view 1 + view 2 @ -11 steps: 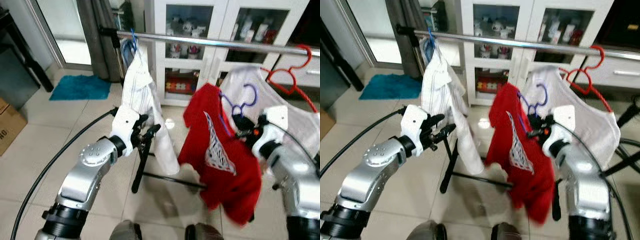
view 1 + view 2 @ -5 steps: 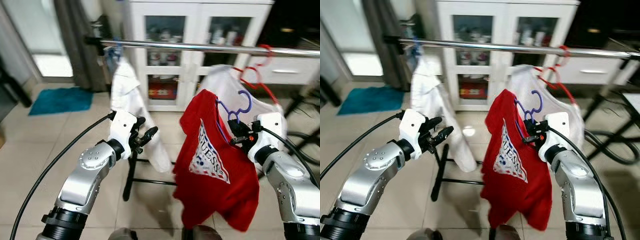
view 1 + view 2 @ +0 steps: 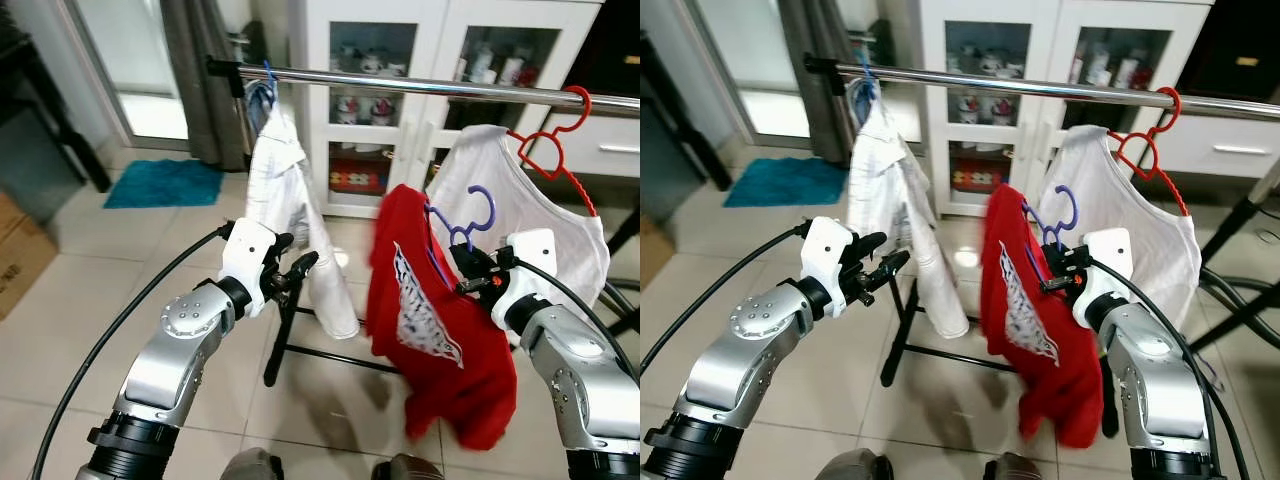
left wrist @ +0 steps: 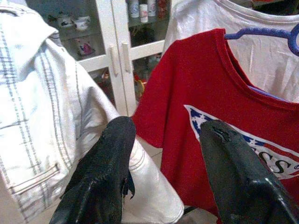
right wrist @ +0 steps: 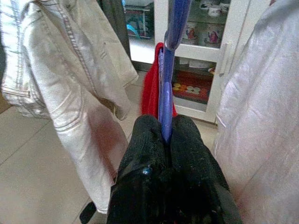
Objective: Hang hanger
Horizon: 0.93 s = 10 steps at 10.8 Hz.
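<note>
Purple hanger [image 3: 462,222] with limp red shirt [image 3: 430,320] held below the rail [image 3: 420,85], between white garments; right pincer [image 5: 164,135] clamped tight on its stem, left pincer [image 4: 163,154] spread wide, empty. Likely light, rigid plastic, swaying load: best gripped just under the hook

Right gripper [image 3: 1052,268] holds a purple hanger [image 3: 1060,215] w/ a red T-shirt [image 3: 1025,320] on it, below the chrome rail [image 3: 1040,88] & not hooked on. Left gripper [image 3: 885,268] is raised w/ fingers apart, just beside a white shirt [image 3: 890,195] that hangs from a blue hanger [image 3: 868,72] near the rail's left end. A white top [image 3: 1110,215] on a red hanger [image 3: 1150,135] hangs behind the red T-shirt, w/ a white glass-door cabinet [image 3: 1030,60] & blue mat [image 3: 790,180] further back on the tile floor [image 3: 780,250].
</note>
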Motion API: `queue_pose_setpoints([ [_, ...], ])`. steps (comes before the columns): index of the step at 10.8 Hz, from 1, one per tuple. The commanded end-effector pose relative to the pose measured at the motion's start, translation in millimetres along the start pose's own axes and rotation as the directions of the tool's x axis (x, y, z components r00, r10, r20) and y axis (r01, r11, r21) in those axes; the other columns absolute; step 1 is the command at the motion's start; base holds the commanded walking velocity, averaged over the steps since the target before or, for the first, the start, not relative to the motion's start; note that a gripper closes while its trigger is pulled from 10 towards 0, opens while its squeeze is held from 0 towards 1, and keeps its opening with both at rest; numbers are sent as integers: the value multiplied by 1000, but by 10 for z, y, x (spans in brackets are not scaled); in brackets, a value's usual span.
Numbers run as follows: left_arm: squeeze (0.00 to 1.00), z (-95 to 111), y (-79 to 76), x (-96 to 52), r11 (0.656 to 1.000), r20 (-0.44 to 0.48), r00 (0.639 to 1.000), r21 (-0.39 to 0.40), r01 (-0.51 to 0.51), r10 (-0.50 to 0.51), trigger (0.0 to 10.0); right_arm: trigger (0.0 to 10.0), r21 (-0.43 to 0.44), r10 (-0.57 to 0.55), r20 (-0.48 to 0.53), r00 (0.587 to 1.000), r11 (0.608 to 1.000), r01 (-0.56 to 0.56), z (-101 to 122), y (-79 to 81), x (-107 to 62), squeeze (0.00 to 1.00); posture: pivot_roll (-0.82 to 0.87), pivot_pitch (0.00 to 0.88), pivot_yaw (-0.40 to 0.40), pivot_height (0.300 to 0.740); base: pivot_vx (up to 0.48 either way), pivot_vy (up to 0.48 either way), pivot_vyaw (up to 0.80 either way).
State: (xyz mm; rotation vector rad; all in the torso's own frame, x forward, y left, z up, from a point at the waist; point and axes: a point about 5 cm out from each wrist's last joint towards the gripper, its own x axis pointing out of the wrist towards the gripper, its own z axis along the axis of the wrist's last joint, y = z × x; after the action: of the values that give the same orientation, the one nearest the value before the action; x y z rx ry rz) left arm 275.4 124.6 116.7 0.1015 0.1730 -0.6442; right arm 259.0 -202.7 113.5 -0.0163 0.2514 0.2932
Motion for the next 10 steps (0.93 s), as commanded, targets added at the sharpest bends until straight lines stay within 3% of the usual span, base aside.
queue_pose_setpoints([
  [1, 0, 33, 23, 11, 1000, 7, 1000, 12, -12, 12, 10000, 0, -19, 5, 44, 999, 1000, -4, 105, -5, 0, 0, -97, 0, 19, 740, -262, 0, 0],
  [7, 0, 58, 22, 37, 1000, 10, 1000, 17, -14, 14, 10000, 0, -27, 13, 44, 999, 1000, -11, 126, -12, 39, 0, -92, 0, 11, 740, -287, 0, 0],
  [10, 0, 88, 29, 102, 999, 10, 1000, 28, 23, -23, 10000, 0, -39, 14, 70, 997, 999, -12, 198, 16, 46, 0, -96, 0, 11, 740, 0, 0, 0],
])
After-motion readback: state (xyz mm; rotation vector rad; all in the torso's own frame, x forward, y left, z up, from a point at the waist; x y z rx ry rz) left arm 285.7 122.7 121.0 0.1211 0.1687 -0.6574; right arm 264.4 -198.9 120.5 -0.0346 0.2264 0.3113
